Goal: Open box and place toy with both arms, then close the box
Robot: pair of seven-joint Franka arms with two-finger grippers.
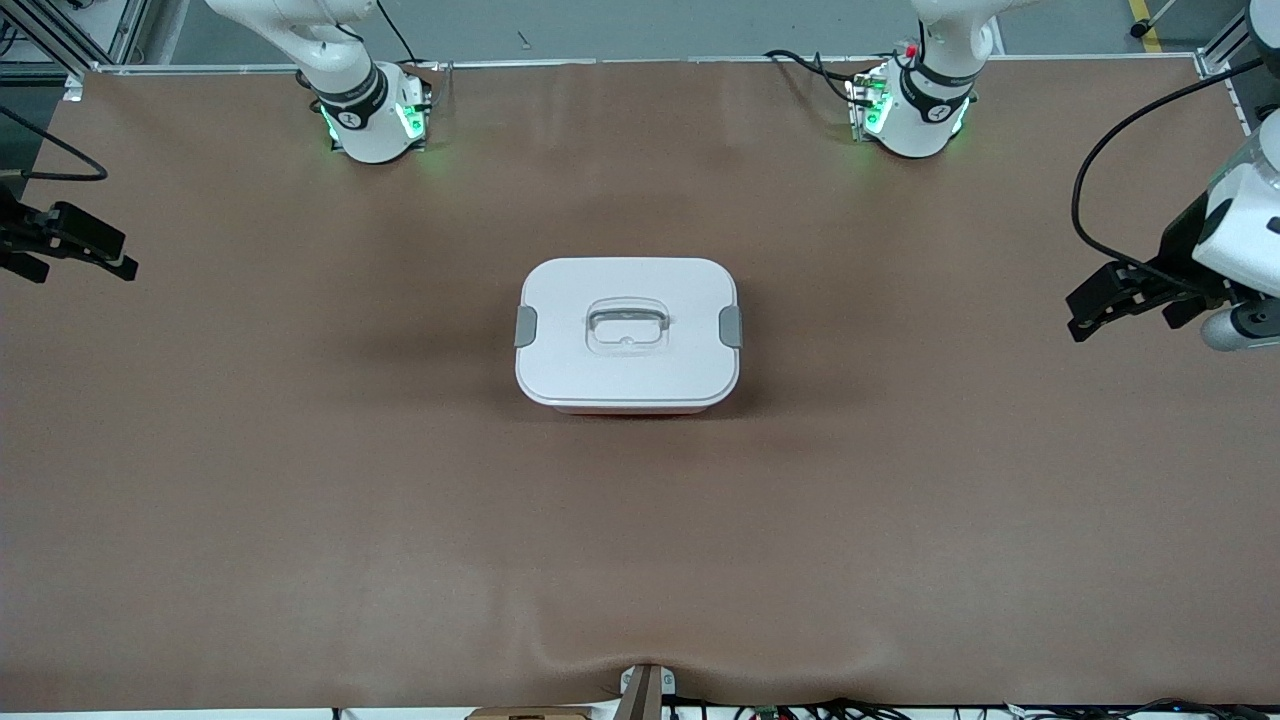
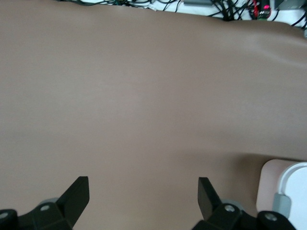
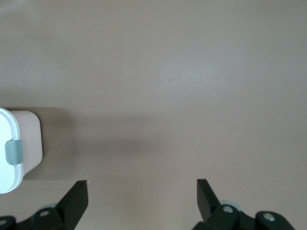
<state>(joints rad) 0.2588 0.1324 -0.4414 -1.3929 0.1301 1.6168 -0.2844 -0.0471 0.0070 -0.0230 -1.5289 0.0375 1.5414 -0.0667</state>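
Observation:
The box (image 1: 628,333) stands in the middle of the table, white lid on and both grey side clips down, with a strip of pale pink base showing under it. The toy is out of view. My left gripper (image 1: 1080,315) hangs open and empty over the left arm's end of the table, well apart from the box. Its wrist view shows its open gripper (image 2: 143,184) above bare table and a corner of the box (image 2: 288,187). My right gripper (image 1: 128,257) hangs open and empty over the right arm's end. Its wrist view shows its gripper (image 3: 142,184) and one end of the box (image 3: 21,143).
A brown cover (image 1: 300,500) spreads over the whole table. The two arm bases (image 1: 375,115) (image 1: 915,110) glow green along the edge farthest from the front camera. A small bracket (image 1: 645,690) and cables sit at the nearest edge.

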